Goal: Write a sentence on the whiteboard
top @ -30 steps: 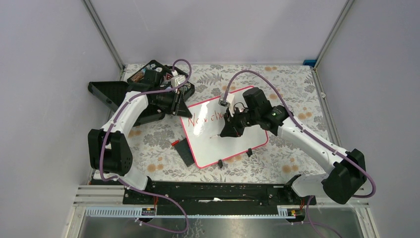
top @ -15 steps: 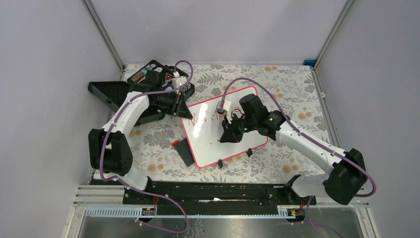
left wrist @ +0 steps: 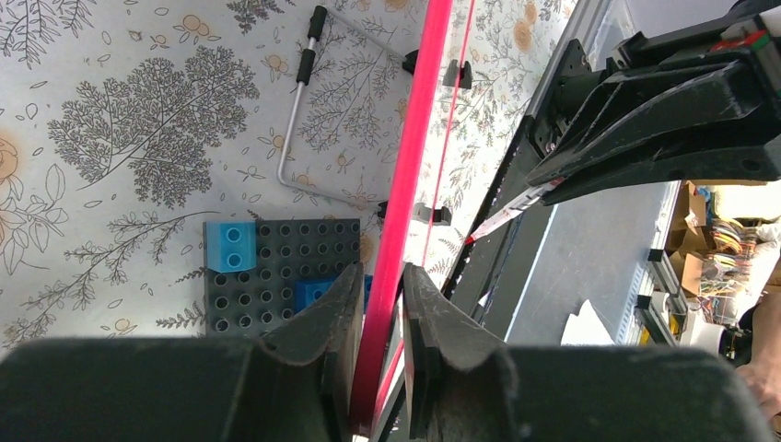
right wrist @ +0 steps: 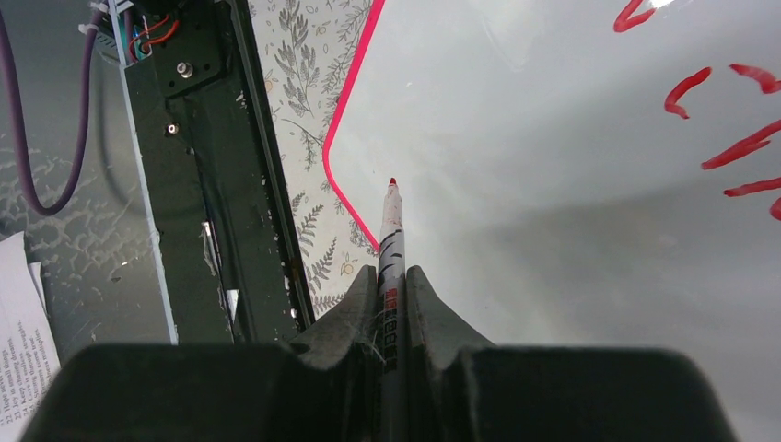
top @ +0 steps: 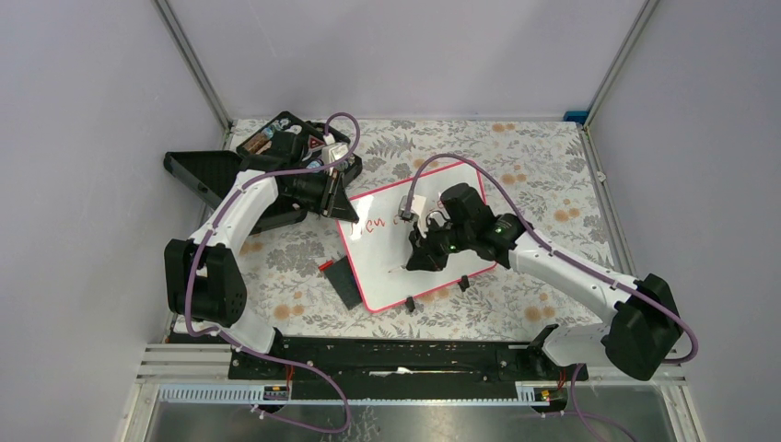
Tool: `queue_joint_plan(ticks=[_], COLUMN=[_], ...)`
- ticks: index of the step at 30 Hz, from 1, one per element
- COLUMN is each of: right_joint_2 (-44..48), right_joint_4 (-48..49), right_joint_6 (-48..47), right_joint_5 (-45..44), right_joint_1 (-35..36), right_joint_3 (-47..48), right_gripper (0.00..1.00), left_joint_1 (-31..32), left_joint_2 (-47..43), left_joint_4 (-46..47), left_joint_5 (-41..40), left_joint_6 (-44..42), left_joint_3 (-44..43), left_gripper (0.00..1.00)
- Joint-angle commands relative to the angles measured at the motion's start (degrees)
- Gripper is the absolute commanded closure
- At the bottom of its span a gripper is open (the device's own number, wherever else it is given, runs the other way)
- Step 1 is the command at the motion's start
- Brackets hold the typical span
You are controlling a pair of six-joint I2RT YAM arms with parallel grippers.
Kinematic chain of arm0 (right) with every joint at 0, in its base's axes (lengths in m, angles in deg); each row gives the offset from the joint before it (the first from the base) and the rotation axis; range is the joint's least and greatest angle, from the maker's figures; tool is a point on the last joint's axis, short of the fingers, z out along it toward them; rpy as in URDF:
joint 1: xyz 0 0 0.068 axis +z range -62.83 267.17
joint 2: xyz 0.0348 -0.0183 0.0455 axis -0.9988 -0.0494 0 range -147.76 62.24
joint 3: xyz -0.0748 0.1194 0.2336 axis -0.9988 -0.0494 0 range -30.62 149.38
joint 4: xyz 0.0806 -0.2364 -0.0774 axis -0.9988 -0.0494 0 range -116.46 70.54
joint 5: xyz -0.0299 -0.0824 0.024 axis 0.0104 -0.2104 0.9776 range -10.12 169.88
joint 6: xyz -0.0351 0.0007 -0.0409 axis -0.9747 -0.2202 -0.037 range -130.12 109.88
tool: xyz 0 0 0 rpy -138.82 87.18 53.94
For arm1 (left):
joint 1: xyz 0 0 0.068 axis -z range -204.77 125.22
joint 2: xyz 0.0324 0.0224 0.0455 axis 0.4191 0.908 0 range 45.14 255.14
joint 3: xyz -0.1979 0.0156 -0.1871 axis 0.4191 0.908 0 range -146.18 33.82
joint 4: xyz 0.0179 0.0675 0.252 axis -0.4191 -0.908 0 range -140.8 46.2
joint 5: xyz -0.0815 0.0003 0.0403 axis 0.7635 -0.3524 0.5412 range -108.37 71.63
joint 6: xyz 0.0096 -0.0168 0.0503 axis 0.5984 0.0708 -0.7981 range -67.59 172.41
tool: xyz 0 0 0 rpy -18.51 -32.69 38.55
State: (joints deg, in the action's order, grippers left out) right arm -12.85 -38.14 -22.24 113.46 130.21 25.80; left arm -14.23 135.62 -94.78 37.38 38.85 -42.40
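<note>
The whiteboard's edge runs between the left gripper's jaws and on ahead of them. Just left of those jaws lies a studded plate with blocks on it, and beyond it a bent rod. A marker sits between the right gripper's jaws, its tip out ahead above the board. The sentence lies ahead to their right.

White arms, black joints, purple cables
</note>
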Motion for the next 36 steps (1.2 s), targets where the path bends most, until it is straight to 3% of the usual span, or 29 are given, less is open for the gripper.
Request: queue_joint_plan(ticks=[1,9,22,36], right_joint_2=[1.62,1.11,-1.07,-2.36], right_joint_4=[3.58,5.61,9.85,9.28], right_joint_6=[0.43,1.14,4.38,3.59], right_joint_5=[-1.79,-4.83,-8.72,-12.31], right_joint_1=[1.51,2.91,4.40,5.60], right_joint_3=[-0.84,-1.20,-0.25,0.21], right_gripper=[1.00,1.00,1.00,1.00], left_joint_1=[0.35,0.42,0.53,0.62], left_joint_2=[0.52,0.43,0.93,0.85], left_joint_4=[1.34,1.37,1.31,1.40], left_joint_5=[-3.94,-4.33,-4.75,-4.83], left_joint_6=[-1.73,-1.81,-2.07,-2.17], left_joint_3=[0.73,1.06,1.08,1.27], left_gripper=[0.87,0.89,1.00,1.00])
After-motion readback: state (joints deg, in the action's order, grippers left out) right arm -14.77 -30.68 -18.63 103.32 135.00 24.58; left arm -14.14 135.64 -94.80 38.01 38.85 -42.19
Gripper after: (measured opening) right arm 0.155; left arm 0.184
